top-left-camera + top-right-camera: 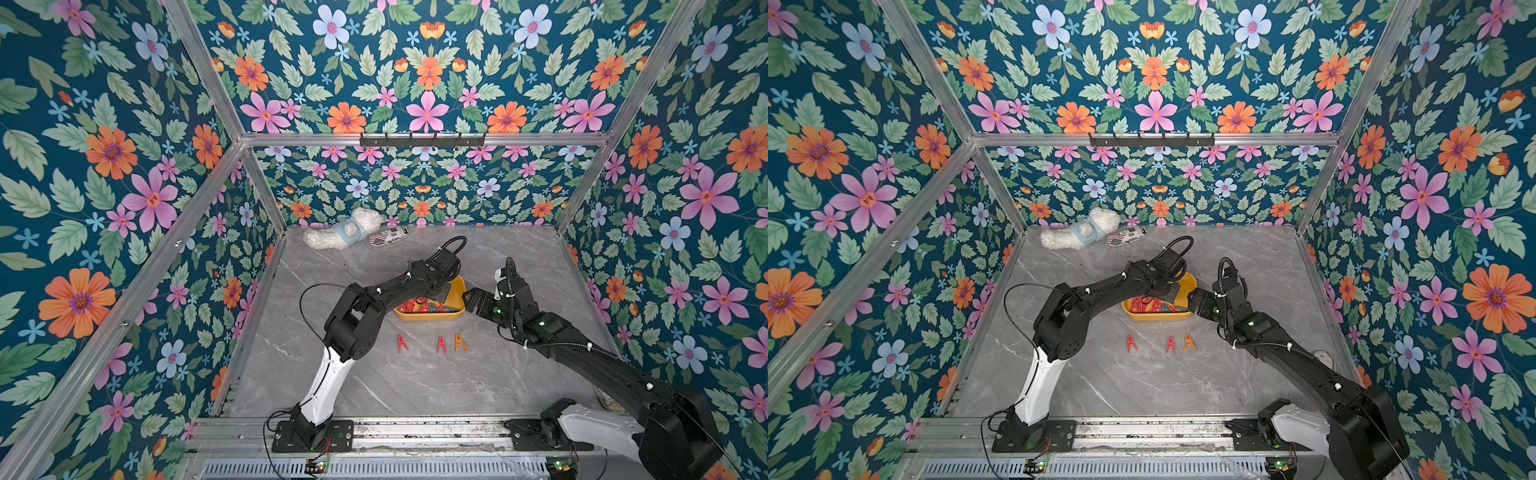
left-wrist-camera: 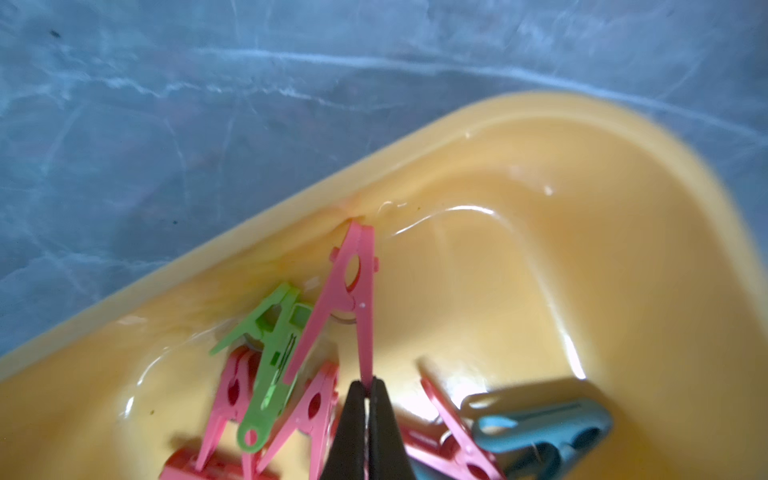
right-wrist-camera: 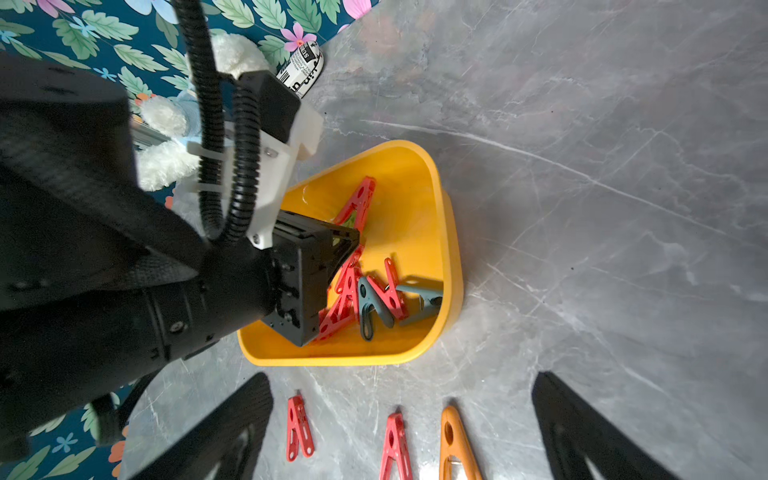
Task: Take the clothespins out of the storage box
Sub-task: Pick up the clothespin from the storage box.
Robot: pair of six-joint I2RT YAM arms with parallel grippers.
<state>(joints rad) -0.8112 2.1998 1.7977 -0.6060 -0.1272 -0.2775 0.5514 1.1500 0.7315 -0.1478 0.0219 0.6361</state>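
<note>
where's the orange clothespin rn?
In both top views, the orange clothespin lies on the table just in front of the yellow storage box, at the right-arm end of a three-pin row, next to a red clothespin.

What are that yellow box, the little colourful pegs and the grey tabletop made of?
The yellow box looks like glossy moulded plastic: smooth rounded walls with bright highlights. The clothespins seem to be coloured plastic, duller in finish, with moulded holes and what may be a thin wire spring at the hinge. The tabletop is grey with white veins like marble, though it could be a printed laminate.
</note>
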